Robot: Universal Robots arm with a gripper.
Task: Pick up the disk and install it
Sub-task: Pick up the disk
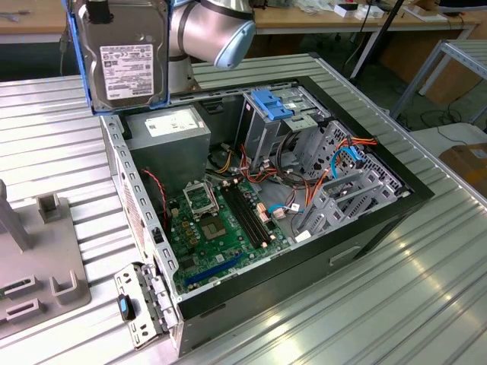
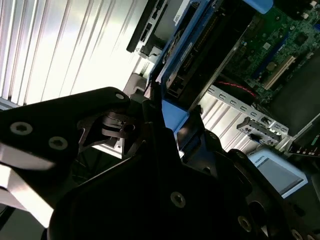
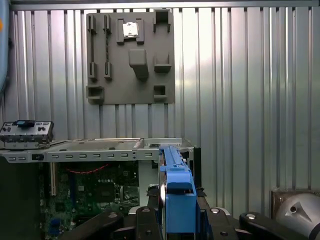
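A flat rectangular silver-grey metal disk (image 1: pixel 125 57) with a white printed label and blue plastic rails along its edges is seen held upright in the air, its label turned toward the exterior camera. It is carried above the corner of an open black-and-grey computer case (image 1: pixel 365 228) on the exterior view's left, over a large grey power supply box (image 1: pixel 171 129) and clear of it. In the first wrist view the black claw (image 3: pixel 178 216) is shown clamped on the disk (image 3: pixel 176 185) – a dark finger is pressed against each side of the blue rail. The same blue rail (image 2: pixel 175 116) is seen edge-on in the second wrist view, with the case interior beyond it. A green motherboard (image 1: pixel 221 220) is laid flat in the case, and a grey drive cage (image 1: pixel 262 133) topped by a blue plastic latch (image 1: pixel 272 103) is set toward the exterior view's right, apart from the disk. The case is rested on a ribbed metal table (image 1: pixel 380 304), where a grey moulded fixture plate (image 1: pixel 38 266) is also placed, beside the case on the exterior view's left. The silver elbow joint of the arm (image 1: pixel 217 30) is seen just beside the disk.
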